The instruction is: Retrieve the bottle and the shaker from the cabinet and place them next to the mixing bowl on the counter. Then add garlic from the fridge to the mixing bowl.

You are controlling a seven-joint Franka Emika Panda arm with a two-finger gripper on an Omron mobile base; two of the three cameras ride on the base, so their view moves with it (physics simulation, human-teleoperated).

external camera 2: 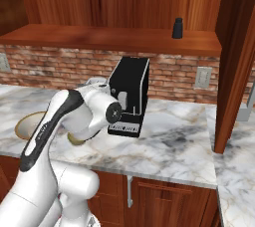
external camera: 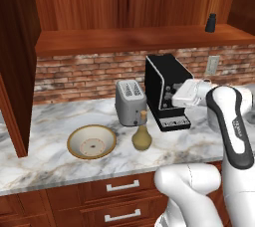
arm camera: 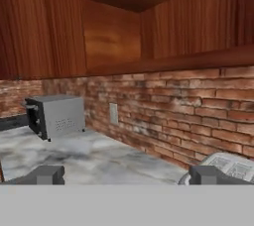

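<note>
Black and small, the shaker [external camera: 211, 23] stands upright on the plank shelf of the cabinet [external camera: 124, 41], at the far right end. In the left base view my pincer [external camera: 175, 96] is lower, in front of the coffee machine [external camera: 167, 91], over the counter [external camera: 60, 156]. So the shaker lies up, to the right and farther from my hand. The bottle [external camera: 142, 136] already stands on the marble, just beside the mixing bowl [external camera: 92, 142], in front of the toaster [external camera: 130, 102].

In the right base view the shaker [external camera 2: 178, 28] is again on the shelf, right of my arm and clearly above it. Its long axis is vertical, so I judge I must rise and reach to the right, and come at it from the side.

In the hand view my two fingertips [arm camera: 45, 175] stand wide apart and hold nothing between them. I look along the brick wall [arm camera: 188, 116] under the shelf, with a grey box [arm camera: 55, 116] far on the counter.
</note>
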